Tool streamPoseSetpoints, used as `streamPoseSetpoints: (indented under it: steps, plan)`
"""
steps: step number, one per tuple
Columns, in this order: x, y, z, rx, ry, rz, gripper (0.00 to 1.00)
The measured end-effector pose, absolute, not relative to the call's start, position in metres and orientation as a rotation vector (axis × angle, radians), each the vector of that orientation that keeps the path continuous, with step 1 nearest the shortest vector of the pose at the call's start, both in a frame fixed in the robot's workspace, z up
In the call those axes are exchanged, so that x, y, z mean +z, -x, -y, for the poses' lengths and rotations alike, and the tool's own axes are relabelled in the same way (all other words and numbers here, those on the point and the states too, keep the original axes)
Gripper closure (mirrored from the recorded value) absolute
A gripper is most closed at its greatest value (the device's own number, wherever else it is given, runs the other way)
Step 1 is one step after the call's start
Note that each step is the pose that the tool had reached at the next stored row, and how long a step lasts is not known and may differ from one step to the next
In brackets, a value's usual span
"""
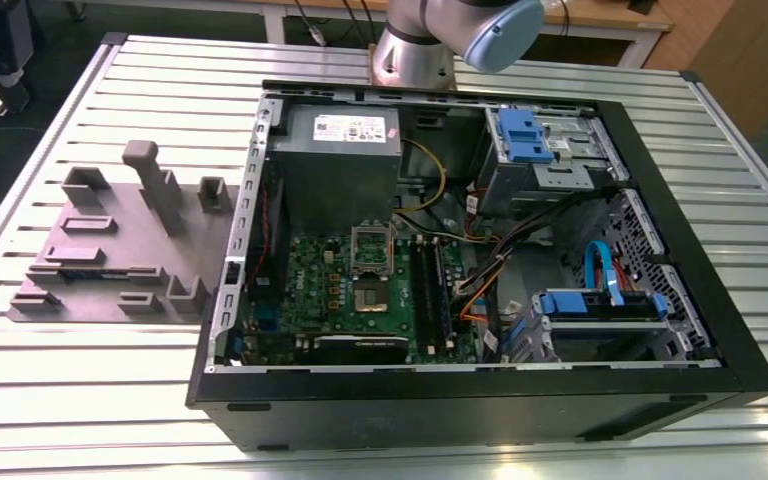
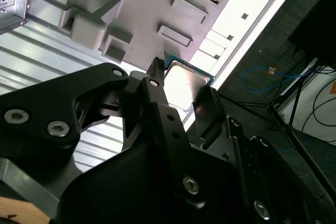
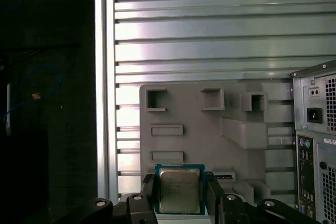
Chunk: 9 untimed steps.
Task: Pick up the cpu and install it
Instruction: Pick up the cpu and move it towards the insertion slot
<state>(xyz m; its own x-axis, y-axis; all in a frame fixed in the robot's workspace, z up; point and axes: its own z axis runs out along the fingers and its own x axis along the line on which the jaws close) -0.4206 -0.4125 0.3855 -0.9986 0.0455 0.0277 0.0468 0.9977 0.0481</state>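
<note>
Gripper (image 3: 180,196) is pinching the cpu (image 3: 179,184) by two opposite edges, one black finger (image 3: 148,191) on each side, silver lid facing the camera; both wrist views show this grasp (image 2: 182,92). The cpu (image 2: 185,81) is carried clear above the grey moulded fixture tray (image 3: 199,140). In the exterior view that tray (image 1: 104,250) lies at the frame's left on the slatted metal table (image 1: 91,400), beside the open computer case (image 1: 744,385). The motherboard socket (image 1: 372,262) sits mid-frame with its retention frame raised.
</note>
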Motion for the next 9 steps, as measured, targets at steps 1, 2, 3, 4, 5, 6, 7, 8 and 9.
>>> streamPoseSetpoints:
  steps: [1, 2, 3, 4, 5, 6, 7, 8, 9]
  plan:
    - [0.3855, 0.42, 0.4125, -0.076, 0.072, 3.113, 0.53]
    - [0.3855, 0.4195, 0.4125, -0.076, 0.072, 3.113, 0.53]
    - [0.3855, 0.4189, 0.4125, -0.076, 0.072, 3.113, 0.53]
    - [0.3854, 0.4183, 0.4125, -0.076, 0.072, 3.113, 0.53]
    - [0.3854, 0.4178, 0.4125, -0.076, 0.072, 3.113, 0.53]
    - [0.3854, 0.4173, 0.4125, -0.076, 0.072, 3.113, 0.53]
    - [0.3855, 0.417, 0.4125, -0.076, 0.072, 3.113, 0.53]
    - [0.3854, 0.4166, 0.4125, -0.076, 0.072, 3.113, 0.53]
    - [0.3854, 0.4163, 0.4125, -0.076, 0.072, 3.113, 0.53]
